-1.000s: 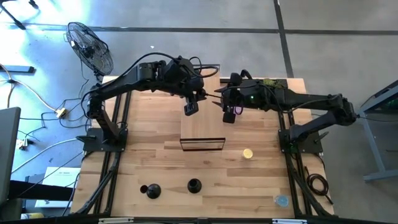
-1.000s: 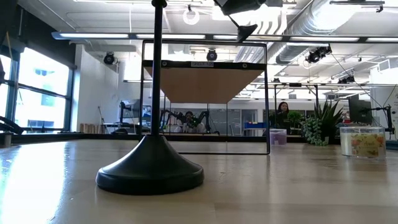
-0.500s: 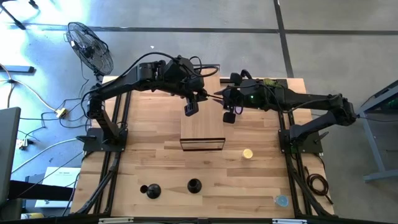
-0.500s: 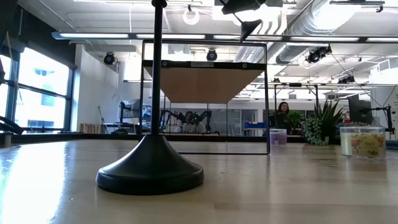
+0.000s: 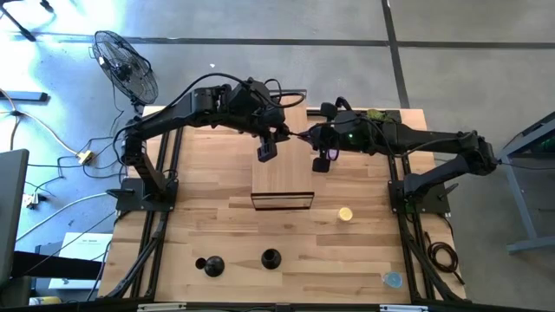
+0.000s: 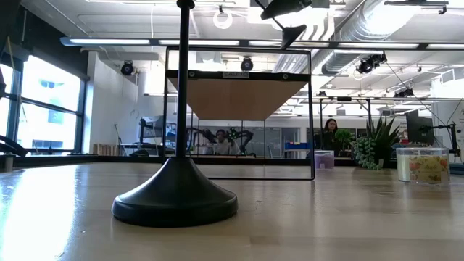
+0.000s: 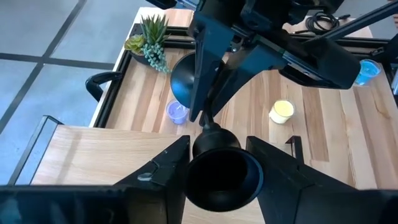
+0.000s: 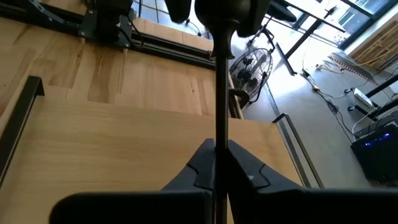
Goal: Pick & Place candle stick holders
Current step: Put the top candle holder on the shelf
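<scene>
The high view looks straight down on the whole desk [image 5: 217, 217], the low view sits at desktop level close behind one holder [image 6: 175, 196], and both wrist views look along their arms at a shared held holder [image 7: 217, 168].

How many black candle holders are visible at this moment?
3. Two stand near the table's front edge: one to the left, one beside it. The third is held in mid-air between the left end effector and right end effector.
</scene>
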Action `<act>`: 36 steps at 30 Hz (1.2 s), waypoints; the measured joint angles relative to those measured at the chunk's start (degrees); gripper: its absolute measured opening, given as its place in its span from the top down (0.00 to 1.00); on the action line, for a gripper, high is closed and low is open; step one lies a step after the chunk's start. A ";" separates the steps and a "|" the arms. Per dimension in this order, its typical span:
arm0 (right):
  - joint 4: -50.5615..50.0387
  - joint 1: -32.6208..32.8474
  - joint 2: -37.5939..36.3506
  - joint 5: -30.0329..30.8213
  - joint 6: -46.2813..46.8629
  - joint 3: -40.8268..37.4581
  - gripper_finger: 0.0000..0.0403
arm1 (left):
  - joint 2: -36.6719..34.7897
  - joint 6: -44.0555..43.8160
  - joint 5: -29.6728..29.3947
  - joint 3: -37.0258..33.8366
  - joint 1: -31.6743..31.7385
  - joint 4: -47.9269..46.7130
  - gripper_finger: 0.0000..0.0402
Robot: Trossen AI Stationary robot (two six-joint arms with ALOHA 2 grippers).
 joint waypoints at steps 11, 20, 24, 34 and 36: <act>-1.06 0.02 0.00 2.55 -0.48 0.00 0.98 | -0.29 3.99 -0.19 0.00 -0.02 3.17 0.61; -3.32 0.00 -3.48 8.16 -0.45 -0.09 0.98 | -4.86 4.10 -2.58 1.74 -0.02 4.13 0.61; -3.55 0.00 -8.02 7.26 0.06 -0.09 0.98 | -7.81 3.94 -2.76 1.94 -0.02 4.08 0.61; 4.11 0.01 -23.47 1.39 3.71 -0.09 0.98 | -13.16 3.22 -3.65 1.97 -0.02 2.00 0.61; 4.90 0.00 -26.74 1.31 4.10 -0.09 0.98 | -13.84 3.07 -4.50 1.92 0.00 0.54 0.61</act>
